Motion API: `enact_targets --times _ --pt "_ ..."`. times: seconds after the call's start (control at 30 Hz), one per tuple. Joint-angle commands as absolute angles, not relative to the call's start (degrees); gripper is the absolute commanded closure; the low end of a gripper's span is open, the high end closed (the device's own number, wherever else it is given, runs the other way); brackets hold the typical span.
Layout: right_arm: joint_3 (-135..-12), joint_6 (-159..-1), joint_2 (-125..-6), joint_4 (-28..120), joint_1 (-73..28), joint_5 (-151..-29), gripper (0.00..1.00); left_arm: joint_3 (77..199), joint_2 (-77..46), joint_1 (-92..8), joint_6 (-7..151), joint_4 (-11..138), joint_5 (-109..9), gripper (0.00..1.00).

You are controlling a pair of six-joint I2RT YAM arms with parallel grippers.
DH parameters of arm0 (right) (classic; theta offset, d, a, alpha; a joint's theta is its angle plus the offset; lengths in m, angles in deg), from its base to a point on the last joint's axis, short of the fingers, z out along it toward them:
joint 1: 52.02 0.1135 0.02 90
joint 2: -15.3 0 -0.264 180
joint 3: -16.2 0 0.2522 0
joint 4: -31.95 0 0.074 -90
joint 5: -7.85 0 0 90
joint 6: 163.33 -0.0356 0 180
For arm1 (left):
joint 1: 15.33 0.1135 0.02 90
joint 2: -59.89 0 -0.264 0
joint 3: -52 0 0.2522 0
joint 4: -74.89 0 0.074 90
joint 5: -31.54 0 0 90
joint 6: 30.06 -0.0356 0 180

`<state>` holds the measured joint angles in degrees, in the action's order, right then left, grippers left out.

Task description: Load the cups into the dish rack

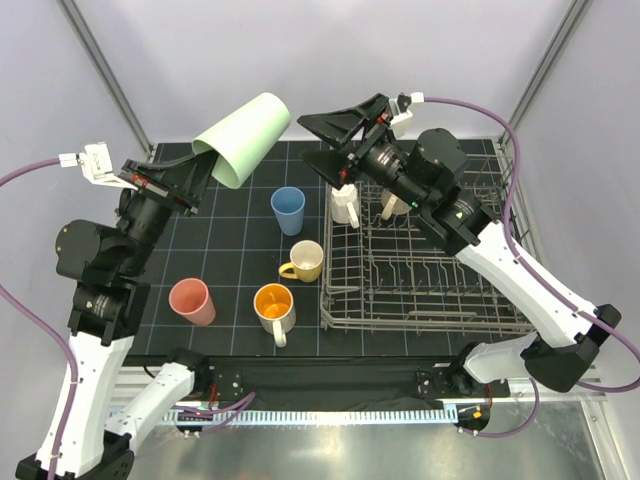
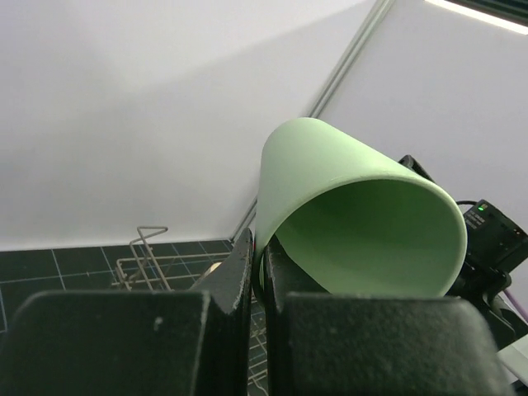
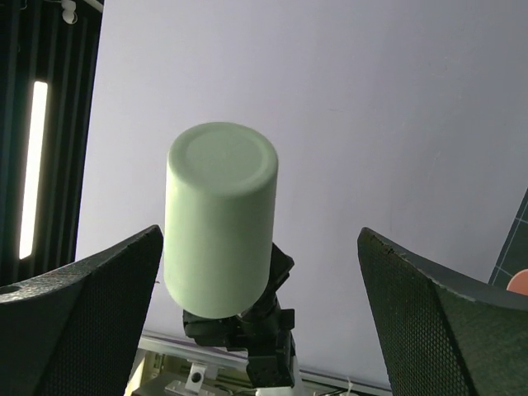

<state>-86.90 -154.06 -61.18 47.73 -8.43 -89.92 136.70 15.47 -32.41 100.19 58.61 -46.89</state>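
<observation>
Top external: left end effector (image 1: 203, 163) grips green cup (image 1: 247, 135); right end effector (image 1: 306, 140) spread; mug (image 1: 345, 205) in rack (image 1: 430, 285).

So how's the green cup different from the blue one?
The green cup is in the air, pinched by its rim in the left gripper; the blue cup stands free on the mat. Green is tilted, mouth toward the gripper; blue is upright, mouth up. Both are plain, without handles.

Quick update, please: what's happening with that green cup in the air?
Left gripper shut on green cup, aloft, tilted. Right gripper open, facing its base. Only the cup between them.
</observation>
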Motion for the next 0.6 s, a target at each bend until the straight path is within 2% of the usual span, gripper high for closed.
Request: enact_targets --times 0.0,0.57 --pt "-87.91 -150.68 -58.26 44.66 -6.76 -87.86 0.00 138.28 16.12 -32.38 99.66 59.02 -48.10 1.00" --pt "-92.74 -156.13 -67.49 33.94 -3.24 -89.26 0.00 136.17 15.68 -32.29 100.19 60.78 -43.61 1.00"
